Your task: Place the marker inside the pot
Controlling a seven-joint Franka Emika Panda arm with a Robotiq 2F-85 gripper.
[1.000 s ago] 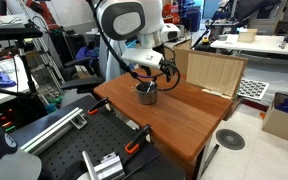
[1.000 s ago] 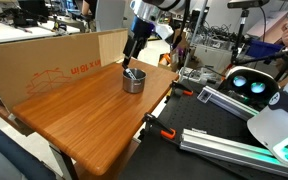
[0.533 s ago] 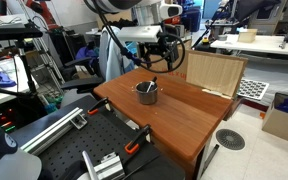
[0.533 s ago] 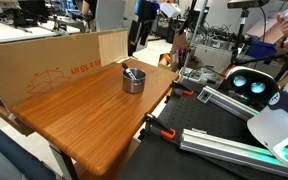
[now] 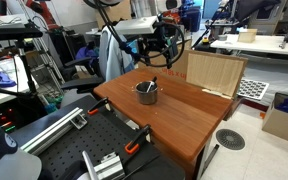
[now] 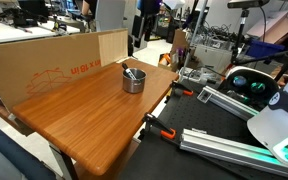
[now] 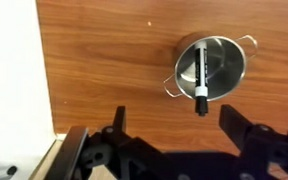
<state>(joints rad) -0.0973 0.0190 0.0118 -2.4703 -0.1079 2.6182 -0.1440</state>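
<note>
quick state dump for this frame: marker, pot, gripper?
marker: released, lying slanted in the pot, one end poking out over the rim.
pot: upright on the table, marker inside.
gripper: open, empty, raised clear of the pot.

Black marker slanted inside grey steel pot, end past rim.

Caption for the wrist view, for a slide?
Open gripper above the wooden table; marker rests in the pot, one end sticking over the rim.
</note>
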